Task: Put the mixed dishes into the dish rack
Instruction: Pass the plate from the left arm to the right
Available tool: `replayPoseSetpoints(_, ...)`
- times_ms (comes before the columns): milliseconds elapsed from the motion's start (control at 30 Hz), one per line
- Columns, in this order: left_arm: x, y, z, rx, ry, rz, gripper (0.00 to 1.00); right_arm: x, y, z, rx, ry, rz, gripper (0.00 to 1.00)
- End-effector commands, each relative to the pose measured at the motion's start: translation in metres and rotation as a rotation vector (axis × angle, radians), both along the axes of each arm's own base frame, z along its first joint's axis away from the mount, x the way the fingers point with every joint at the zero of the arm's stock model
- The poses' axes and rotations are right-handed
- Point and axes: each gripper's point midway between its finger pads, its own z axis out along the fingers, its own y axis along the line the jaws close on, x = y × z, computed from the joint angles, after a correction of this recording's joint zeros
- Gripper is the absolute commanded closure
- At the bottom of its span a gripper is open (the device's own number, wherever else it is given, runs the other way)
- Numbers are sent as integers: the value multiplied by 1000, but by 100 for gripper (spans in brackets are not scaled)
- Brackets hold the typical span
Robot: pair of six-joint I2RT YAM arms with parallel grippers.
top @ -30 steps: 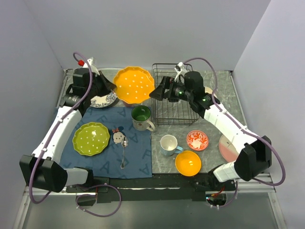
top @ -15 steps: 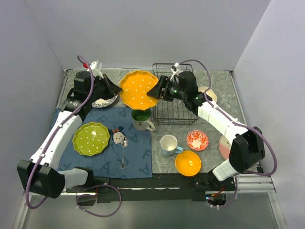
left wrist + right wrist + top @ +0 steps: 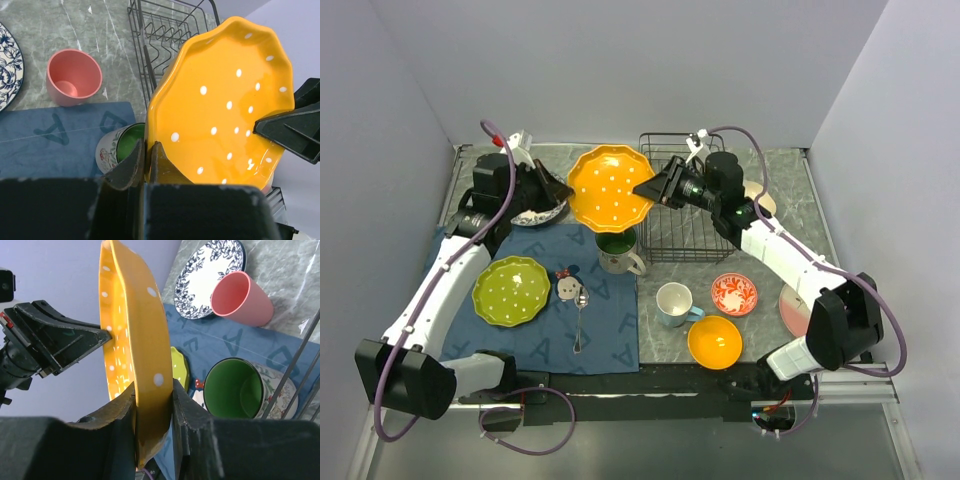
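Above the far middle of the bench (image 3: pixel 765 262), an orange scalloped plate (image 3: pixel 610 188) with white dots hangs in the air, tilted nearly on edge between two robot arms. The left fingers (image 3: pixel 131 162) are closed tight on the plate's left rim. The right fingers (image 3: pixel 122 415) straddle the opposite rim, one on each face, and appear clamped onto it. The plate is just left of the dish rack (image 3: pixel 685 238), a black wire rack with no dish showing in its visible slots. It hangs directly over a green-lined mug (image 3: pixel 616 245) at the far edge of a blue cloth mat (image 3: pixel 610 320).

This looks like a handover, with the plate passing from the left arm to the right arm, which is nearer the rack. Next, the left fingers would need to let go and draw back to the left, but only once the right grip is firm. The right arm would then hold the plate about where it is, clear of the mug below, while the left fingers take a new grip, and then let go.

Other dishes wait on the bench: a lime-green plate (image 3: pixel 511 290), a pink cup (image 3: pixel 74 76), an orange bowl (image 3: pixel 714 341) and a small red-patterned dish (image 3: pixel 734 294).
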Motion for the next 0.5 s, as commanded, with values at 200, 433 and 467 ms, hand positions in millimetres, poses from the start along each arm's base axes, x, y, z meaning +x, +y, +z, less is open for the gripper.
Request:
replayPoseSetpoints(200,-17,-19,89,-103,-274,-105,49,-36,5,43,67,-189,106,100)
replayPoseSetpoints(433,-25,-25,89,-113,-298,-156,17,-54,6,61,111,-230,168,100)
replayPoseSetpoints(467,-24,-26,88,-117,-297,-160,16,-56,6,63,118,-235,172,100)
